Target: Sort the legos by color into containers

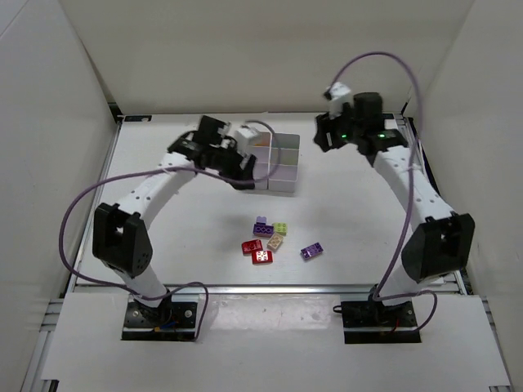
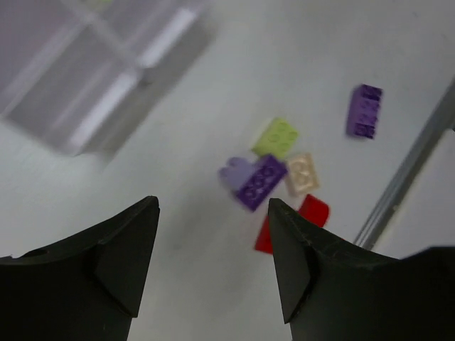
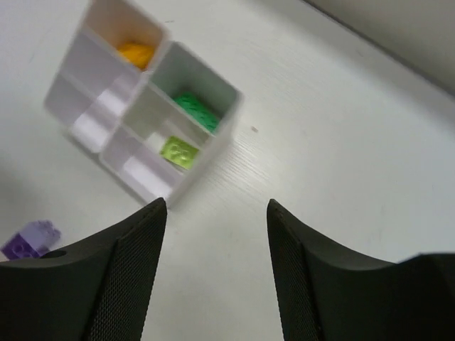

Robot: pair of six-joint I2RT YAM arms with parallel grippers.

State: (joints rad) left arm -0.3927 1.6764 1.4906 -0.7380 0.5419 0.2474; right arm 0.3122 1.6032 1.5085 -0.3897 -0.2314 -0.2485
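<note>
Top external: loose legos (image 1: 268, 239) lie on the table (image 1: 359, 229), near the containers (image 1: 282, 181). Left wrist: left gripper (image 2: 213, 249) gapes wide, empty, above purple, lime, tan and red legos. Right wrist: right gripper (image 3: 217, 256) is spread, holding nothing; three compartments hold yellow, green and lime legos.

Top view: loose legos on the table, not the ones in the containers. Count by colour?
purple legos: 2
pale lilac lego: 1, right against a purple one
lime lego: 1
tan lego: 1
red legos: 2
Total: 7 loose
</note>
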